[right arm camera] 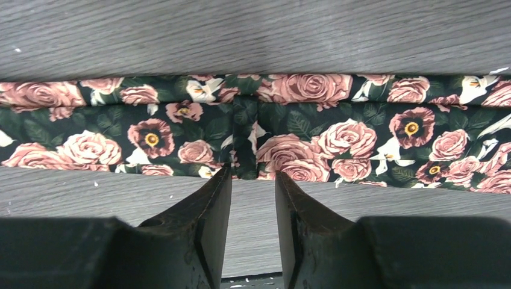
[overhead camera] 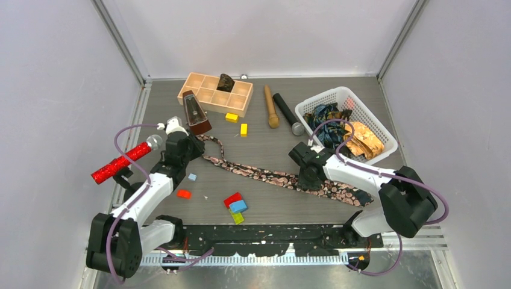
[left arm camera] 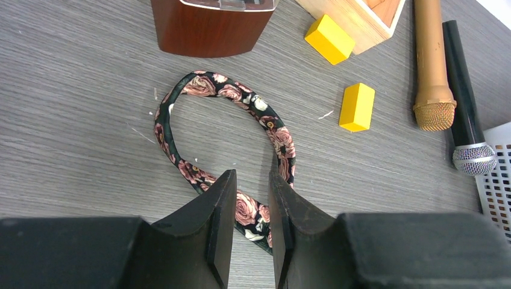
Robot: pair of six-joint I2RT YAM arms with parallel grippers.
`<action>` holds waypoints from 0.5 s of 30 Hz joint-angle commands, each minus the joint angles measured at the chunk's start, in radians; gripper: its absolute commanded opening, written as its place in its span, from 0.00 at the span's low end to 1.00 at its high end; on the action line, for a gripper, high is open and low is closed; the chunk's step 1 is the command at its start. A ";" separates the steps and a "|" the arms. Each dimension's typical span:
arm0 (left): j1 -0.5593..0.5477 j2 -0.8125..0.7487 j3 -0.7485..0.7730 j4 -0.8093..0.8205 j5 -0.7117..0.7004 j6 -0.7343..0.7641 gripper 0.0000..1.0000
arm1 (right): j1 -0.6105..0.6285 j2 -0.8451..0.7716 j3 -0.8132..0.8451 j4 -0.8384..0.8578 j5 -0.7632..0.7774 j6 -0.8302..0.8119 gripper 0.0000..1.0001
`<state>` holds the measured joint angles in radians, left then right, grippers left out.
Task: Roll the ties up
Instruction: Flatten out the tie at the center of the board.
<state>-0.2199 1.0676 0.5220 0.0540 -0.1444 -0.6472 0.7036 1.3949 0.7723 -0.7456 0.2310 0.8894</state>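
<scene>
Table [overhead camera: 271, 150]: grey wood grain, everything but the red microphone lies on it.
Floral tie [overhead camera: 271, 176]: black with pink roses, stretched flat from beside the metronome [overhead camera: 196, 112] on my left to the near right. Its narrow end curls into a loop [left arm camera: 232, 93].
Basket [overhead camera: 337, 96]: white, far right, holding a blue-teal tie [overhead camera: 325, 120] and a golden-orange tie [overhead camera: 364, 141].
My right gripper [right arm camera: 253, 174]: fingers a little apart at the tie's near edge, bare table in the gap, gripping nothing.
My left gripper [left arm camera: 252, 177]: fingers narrowly apart over the loop's crossing, nothing between them. The tie is not pinched.
Red microphone [overhead camera: 120, 162]: far left, well apart from the tie.
Yellow blocks [overhead camera: 243, 129]: two, beyond the tie.
</scene>
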 commanded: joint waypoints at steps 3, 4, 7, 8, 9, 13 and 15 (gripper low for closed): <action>0.007 -0.006 0.022 0.032 0.003 0.002 0.28 | -0.031 0.006 -0.014 0.037 -0.016 -0.050 0.35; 0.007 -0.007 0.021 0.031 0.003 0.003 0.28 | -0.033 0.005 -0.017 0.039 -0.014 -0.051 0.33; 0.007 -0.007 0.021 0.032 0.002 0.003 0.28 | -0.041 0.002 -0.027 0.047 -0.016 -0.051 0.30; 0.007 -0.006 0.023 0.033 0.002 0.003 0.28 | -0.043 0.003 -0.029 0.050 -0.016 -0.051 0.28; 0.007 -0.005 0.022 0.033 0.002 0.003 0.28 | -0.045 0.004 -0.032 0.051 -0.016 -0.051 0.27; 0.007 -0.001 0.024 0.033 0.003 0.003 0.28 | -0.050 -0.004 -0.040 0.051 -0.009 -0.044 0.17; 0.006 0.000 0.023 0.035 0.003 0.003 0.28 | -0.055 -0.013 -0.043 0.039 0.010 -0.035 0.15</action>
<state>-0.2199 1.0676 0.5220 0.0544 -0.1444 -0.6468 0.6594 1.4017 0.7403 -0.7040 0.2138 0.8520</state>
